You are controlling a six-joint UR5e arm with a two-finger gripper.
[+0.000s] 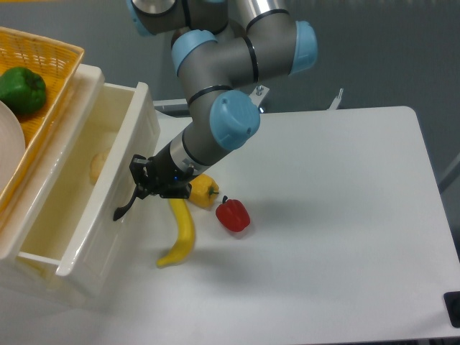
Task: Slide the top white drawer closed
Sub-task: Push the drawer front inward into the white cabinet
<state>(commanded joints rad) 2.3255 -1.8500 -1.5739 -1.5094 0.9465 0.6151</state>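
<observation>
The top white drawer [134, 147] stands partly pulled out at the left, its glossy front facing the table. A pale round item [98, 167] lies inside it. Its black arched handle [123, 209] juts from the front. My gripper [141, 181] presses against the drawer front at the handle's upper end. The fingers form one dark mass there, so I cannot make out whether they are open, shut, or closed on the handle.
A banana [182, 234], a yellow pepper [204, 191] and a red pepper [233, 215] lie on the white table [330, 215] just right of the drawer. On top of the cabinet, a yellow wicker basket [50, 65] holds a green pepper [21, 88] and a white plate [8, 147].
</observation>
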